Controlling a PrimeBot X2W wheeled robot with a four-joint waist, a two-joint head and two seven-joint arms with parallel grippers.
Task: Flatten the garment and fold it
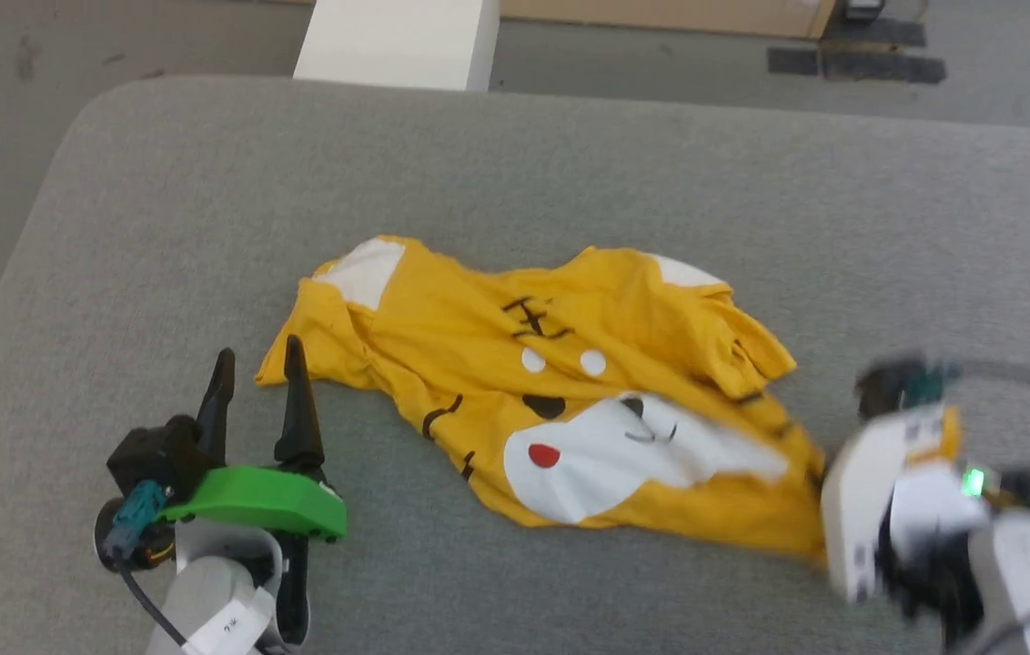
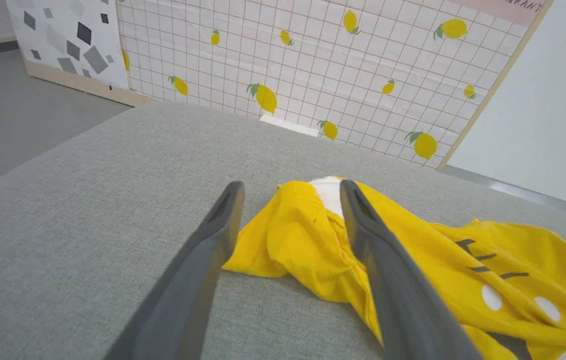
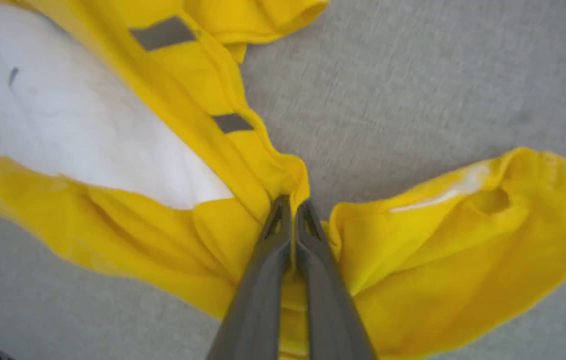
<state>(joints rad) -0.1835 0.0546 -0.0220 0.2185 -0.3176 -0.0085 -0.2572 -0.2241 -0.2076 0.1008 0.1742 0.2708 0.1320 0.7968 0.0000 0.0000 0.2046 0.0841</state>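
Grey cushion bears the crumpled garment mid-surface. Left gripper stands spread beside its left edge, empty; right gripper is clenched on a fold at its right edge. Flattening is in hand; next, likely, the left must pinch too, then both draw apart.

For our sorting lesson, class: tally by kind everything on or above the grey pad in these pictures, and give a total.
shirt: 1
pincers: 2, the left pincer open, the right pincer shut on the shirt
total: 3
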